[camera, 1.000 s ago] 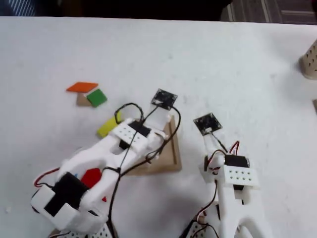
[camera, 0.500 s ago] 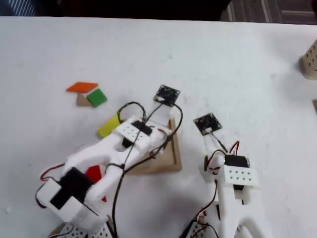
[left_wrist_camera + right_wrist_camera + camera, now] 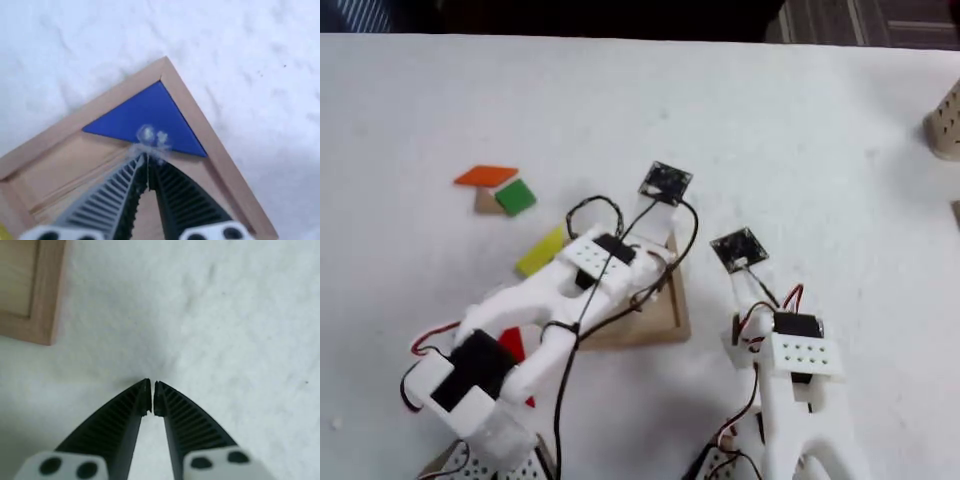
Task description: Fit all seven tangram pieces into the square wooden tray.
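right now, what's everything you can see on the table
wooden tray: one, light wood, under the left arm
blue triangle: one, blue, in a tray corner
orange parallelogram: one, orange, far left
green square: one, green, beside the parallelogram
yellow piece: one, yellow, left of the tray
red piece: one, red, partly behind the left arm
left claw: one, black, shut, at the triangle's edge
right claw: one, black, shut, over bare table

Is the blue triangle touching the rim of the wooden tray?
Touching. Left wrist view: the blue triangle sits flush against the tray rim, no gap.
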Robot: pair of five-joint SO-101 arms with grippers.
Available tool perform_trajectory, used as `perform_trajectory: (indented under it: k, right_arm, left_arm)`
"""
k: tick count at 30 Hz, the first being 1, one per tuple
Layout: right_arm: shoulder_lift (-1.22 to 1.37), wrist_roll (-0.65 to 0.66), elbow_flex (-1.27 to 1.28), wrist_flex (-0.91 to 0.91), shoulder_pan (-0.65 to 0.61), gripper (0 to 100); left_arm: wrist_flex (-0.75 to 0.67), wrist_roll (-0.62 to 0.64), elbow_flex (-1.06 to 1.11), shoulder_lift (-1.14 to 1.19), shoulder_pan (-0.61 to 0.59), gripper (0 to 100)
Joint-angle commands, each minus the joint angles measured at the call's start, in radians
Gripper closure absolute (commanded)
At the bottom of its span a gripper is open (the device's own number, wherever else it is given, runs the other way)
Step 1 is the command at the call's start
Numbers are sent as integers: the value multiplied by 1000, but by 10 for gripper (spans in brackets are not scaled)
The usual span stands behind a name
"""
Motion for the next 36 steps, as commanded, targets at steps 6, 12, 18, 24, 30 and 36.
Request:
perform_trajectory:
  k: [6,12,18,24,30,36]
  right_arm:
    - [-36,14,-6,-15,-10,981]
    - [-36,14,-6,-15,-10,981]
    - [-36,14,-6,-15,-10,981]
    - [-35,14,-5,-15,-10,981]
    - [-36,14,-5,-15,-10,981]
    - [-36,14,-5,-15,-10,981]
  left_arm:
    - [216,-8,0,-265,-16,978]
    - [114,-9,130,-403,-288,977]
    - [69,-9,201,-559,-555,978]
    - [-18,-9,313,-615,-584,977]
    - [-149,-2,385,-613,-704,976]
    - [-149,100,348,-611,-931,969]
